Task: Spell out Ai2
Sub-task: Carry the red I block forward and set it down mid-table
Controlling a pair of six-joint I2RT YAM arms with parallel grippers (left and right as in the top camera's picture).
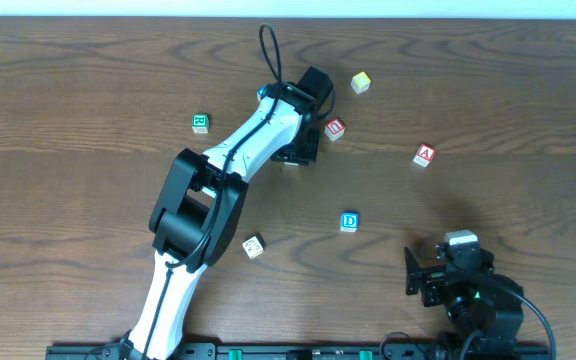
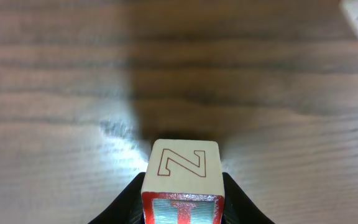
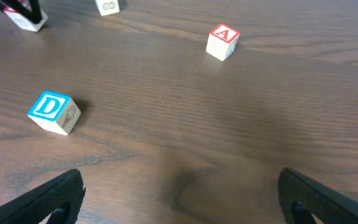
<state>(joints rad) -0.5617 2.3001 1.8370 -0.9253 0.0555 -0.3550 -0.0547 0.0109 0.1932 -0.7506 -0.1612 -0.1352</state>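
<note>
While the right gripper rests wide open at the wooden table's 5 o'clock, the white red-framed A cube lies loose at 3 o'clock. Farther, toward 12 o'clock, the left gripper clamps the white red-framed I cube.

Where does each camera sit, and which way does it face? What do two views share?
Overhead: above the table, facing straight down; left arm and right arm show.
Left wrist: on its arm, looking down past the left gripper, shut on the I cube.
Right wrist: low, facing across the table; open right gripper at bottom corners.
Shared: A cube and D cube show in overhead and right wrist.
</note>
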